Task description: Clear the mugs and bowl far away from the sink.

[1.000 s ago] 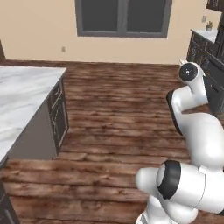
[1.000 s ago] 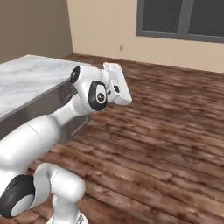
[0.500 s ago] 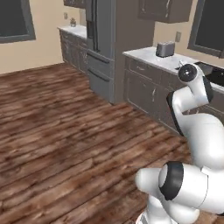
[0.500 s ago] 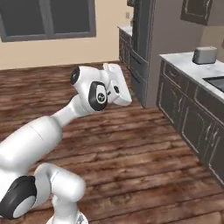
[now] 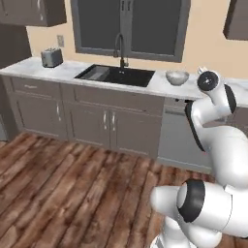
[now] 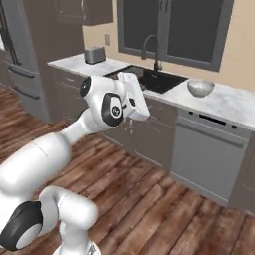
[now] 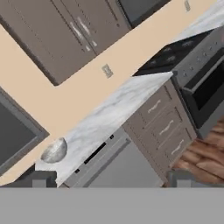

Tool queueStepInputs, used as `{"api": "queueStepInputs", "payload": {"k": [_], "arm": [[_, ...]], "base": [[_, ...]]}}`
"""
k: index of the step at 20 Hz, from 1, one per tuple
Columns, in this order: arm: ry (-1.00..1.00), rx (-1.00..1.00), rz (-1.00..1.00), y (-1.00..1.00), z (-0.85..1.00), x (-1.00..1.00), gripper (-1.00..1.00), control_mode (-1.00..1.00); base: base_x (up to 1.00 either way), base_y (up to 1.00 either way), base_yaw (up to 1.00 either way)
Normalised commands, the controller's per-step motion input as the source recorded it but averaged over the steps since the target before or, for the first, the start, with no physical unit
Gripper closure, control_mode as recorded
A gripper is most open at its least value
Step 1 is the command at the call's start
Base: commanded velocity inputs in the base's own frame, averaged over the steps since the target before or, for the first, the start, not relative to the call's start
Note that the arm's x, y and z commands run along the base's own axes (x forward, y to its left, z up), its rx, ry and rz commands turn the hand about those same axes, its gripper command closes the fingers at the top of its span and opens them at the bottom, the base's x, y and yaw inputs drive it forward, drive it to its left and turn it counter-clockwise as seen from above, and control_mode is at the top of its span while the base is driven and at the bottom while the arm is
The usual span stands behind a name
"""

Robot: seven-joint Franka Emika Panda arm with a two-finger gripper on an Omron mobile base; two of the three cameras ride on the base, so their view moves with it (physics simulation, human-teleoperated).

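Base turned; end effector [image 7: 109, 178] wide, empty.

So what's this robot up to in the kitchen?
It's facing a counter with a black sink, apparently there to clear dishes from beside it. Its gripper is open and holds nothing. A pale bowl sits on the counter just right of the sink, untouched, and a toaster stands off to the left. I can't make out any mugs.

One bowl [image 5: 177, 77], one sink [image 5: 116, 75], one tap [image 5: 119, 48], one toaster [image 5: 52, 57].
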Motion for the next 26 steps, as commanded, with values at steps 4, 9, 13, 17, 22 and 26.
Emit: {"api": "queueStepInputs", "payload": {"k": [4,9,13,17,22,26], "arm": [[0.0,0.0,0.0,0.0,0.0,0.0,-1.0,1.0],[0.0,0.0,0.0,0.0,0.0,0.0,-1.0,1.0],[0.0,0.0,0.0,0.0,0.0,0.0,-1.0,1.0],[0.0,0.0,0.0,0.0,0.0,0.0,-1.0,1.0],[0.0,0.0,0.0,0.0,0.0,0.0,-1.0,1.0],[0.0,0.0,0.0,0.0,0.0,0.0,-1.0,1.0]], "base": [[0.27,0.06,-0.93],[0.82,0.83,-0.41],[1.0,1.0,-0.25],[0.96,1.0,-0.24],[0.9,0.77,-0.17],[0.88,0.08,-0.01]]}}
